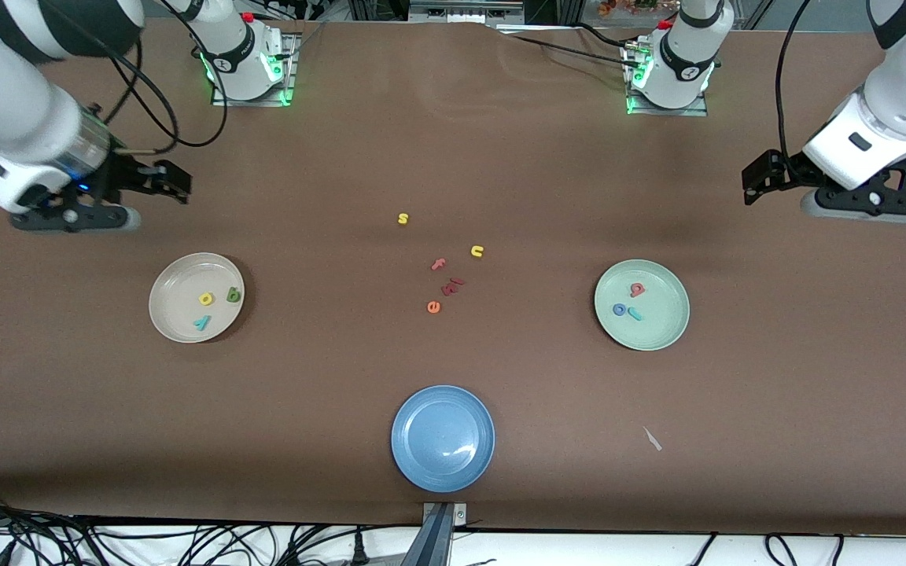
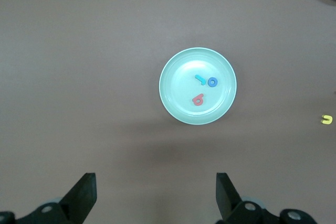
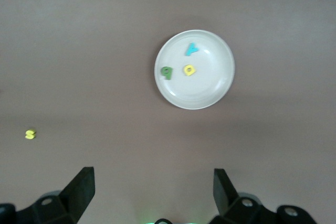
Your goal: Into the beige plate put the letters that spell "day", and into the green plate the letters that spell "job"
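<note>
Beige plate (image 1: pixel 160 310) sits on the brown worktop (image 1: pixel 327 181) toward the right arm's end. It holds three letters: yellow a (image 1: pixel 206 299), dark green d (image 1: pixel 233 295) beside it, and teal y (image 1: pixel 202 322) nearer the front camera than both. All three lie flat inside the rim, apart from one another.

Green plate (image 1: pixel 669 326) sits toward the left arm's end of the worktop. In it: salmon-pink b (image 1: pixel 638 290), blue o (image 1: pixel 619 310) and teal j (image 1: pixel 635 314). The o and j lie just beside each other; the b lies apart, farther from the front camera.

Blue plate (image 1: pixel 421 460) sits near the front edge, between the two other plates and nearer the camera than both.

Loose letters lie mid-worktop: yellow s (image 1: pixel 403 218) farthest from the camera, yellow u (image 1: pixel 477 251), pink f (image 1: pixel 438 264), a dark red piece (image 1: pixel 451 286) I cannot read, and orange e (image 1: pixel 433 307) nearest the camera.

Right hand (image 1: pixel 178 179) hangs over bare worktop, up from the beige plate, fingers spread wide, nothing between them; its wrist view looks down on the plate. Left hand (image 1: pixel 760 179) hangs over bare worktop above the green plate's end, fingers likewise wide apart and empty. A small pale scrap (image 1: pixel 652 439) lies on the worktop nearer the camera than the green plate.
</note>
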